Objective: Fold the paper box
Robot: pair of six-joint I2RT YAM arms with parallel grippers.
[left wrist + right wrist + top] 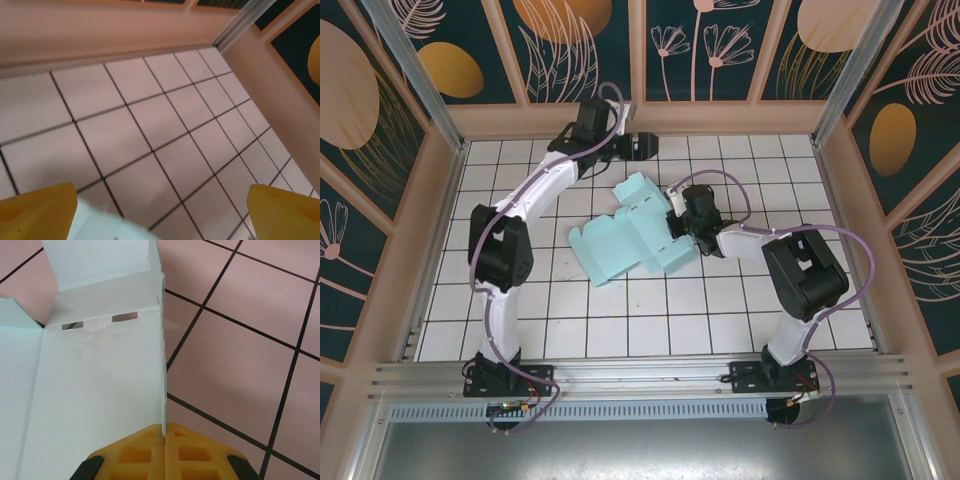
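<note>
The paper box is a pale mint creased cut-out with flaps, lying partly folded mid-table. My right gripper sits at its right edge. In the right wrist view the yellow fingers are pressed together on the thin upright edge of a box panel, so the right gripper is shut on the paper box. My left gripper hovers near the back wall, apart from the box. Its yellow fingers stand wide apart, so the left gripper is open with nothing between them. A pale corner of card shows below.
A white tiled floor with black grid lines is ringed by a low peach wall at the back and sides. A metal post stands at the back right corner. An aluminium rail runs along the near edge.
</note>
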